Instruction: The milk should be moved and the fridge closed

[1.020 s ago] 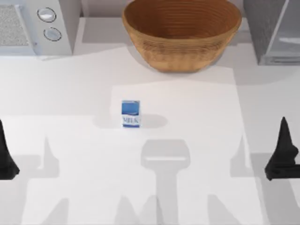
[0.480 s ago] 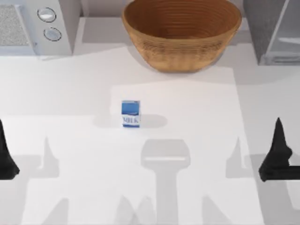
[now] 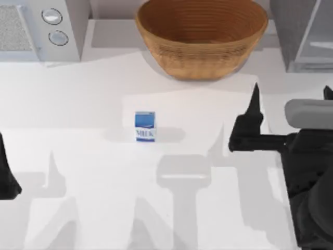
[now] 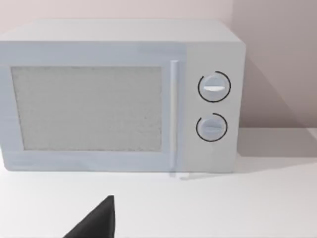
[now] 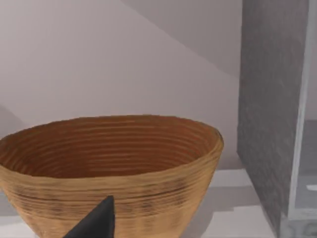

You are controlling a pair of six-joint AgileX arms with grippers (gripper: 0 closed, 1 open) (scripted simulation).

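The right end effector [image 3: 253, 121], a black two-finger tool on the right arm, stands at the right of the top view's middle band, its tip pointing toward the upper part of the frame; whether its fingers are apart or together cannot be told. The left end effector [image 3: 6, 172] sits parked at the left edge of the frame, state likewise not determinable.

The small blue and white carton printed "MILK" [image 3: 145, 126] stands upright on the white counter [image 3: 93, 104] at centre frame, well apart from both end effectors and untouched. The large brown woven basket [image 3: 202, 36] occupies the upper centre. The grey speckled fridge with its pale glassy door panel [image 3: 302, 34] is at the upper right corner; its door appears swung out. A white appliance with two round knobs [image 3: 44, 28] is at the upper left.

Assessment: the approach step is in hand; no grasp exists yet. The next move calls for bringing the right end effector leftward over the carton, fingers spread to straddle it, then descending.
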